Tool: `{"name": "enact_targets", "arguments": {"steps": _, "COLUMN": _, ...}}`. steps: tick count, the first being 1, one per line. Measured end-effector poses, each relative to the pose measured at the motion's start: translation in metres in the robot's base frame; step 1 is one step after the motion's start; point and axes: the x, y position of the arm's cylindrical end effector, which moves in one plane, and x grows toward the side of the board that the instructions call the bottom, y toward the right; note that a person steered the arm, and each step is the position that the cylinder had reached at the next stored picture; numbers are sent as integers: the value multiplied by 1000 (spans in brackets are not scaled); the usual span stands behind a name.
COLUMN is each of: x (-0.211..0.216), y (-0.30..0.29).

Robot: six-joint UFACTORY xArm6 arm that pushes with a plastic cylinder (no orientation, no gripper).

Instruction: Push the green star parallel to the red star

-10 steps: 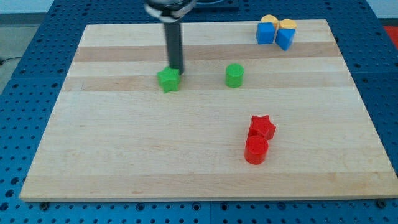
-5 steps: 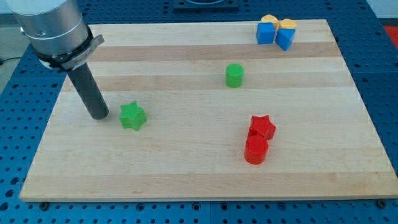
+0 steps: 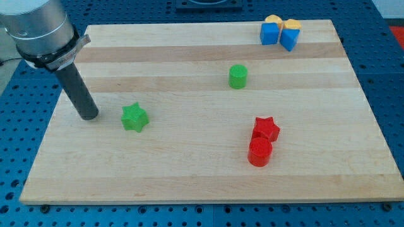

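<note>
The green star (image 3: pixel 134 118) lies on the wooden board (image 3: pixel 189 170) at the view's left of centre. The red star (image 3: pixel 266 128) lies at the view's right of centre, touching a red cylinder (image 3: pixel 259 152) just below it. The green star sits slightly higher in the view than the red star. My tip (image 3: pixel 88 116) rests on the board to the left of the green star, apart from it by a clear gap.
A green cylinder (image 3: pixel 237 76) stands above the board's centre. Two blue blocks (image 3: pixel 270 33) (image 3: pixel 289 39) and two yellow-orange blocks (image 3: pixel 273 20) (image 3: pixel 291 24) cluster at the top right corner. The board's left edge is near my tip.
The green star slid down and left from near the top centre, then stopped. My tip moved from above it to its left and has since drawn further left, away from it.
</note>
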Motion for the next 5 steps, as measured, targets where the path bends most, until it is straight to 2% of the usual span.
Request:
{"name": "enact_targets", "arguments": {"steps": 3, "x": 11, "y": -15}}
{"name": "enact_targets", "arguments": {"steps": 4, "x": -34, "y": 43}}
{"name": "enact_targets", "arguments": {"steps": 5, "x": -49, "y": 86}}
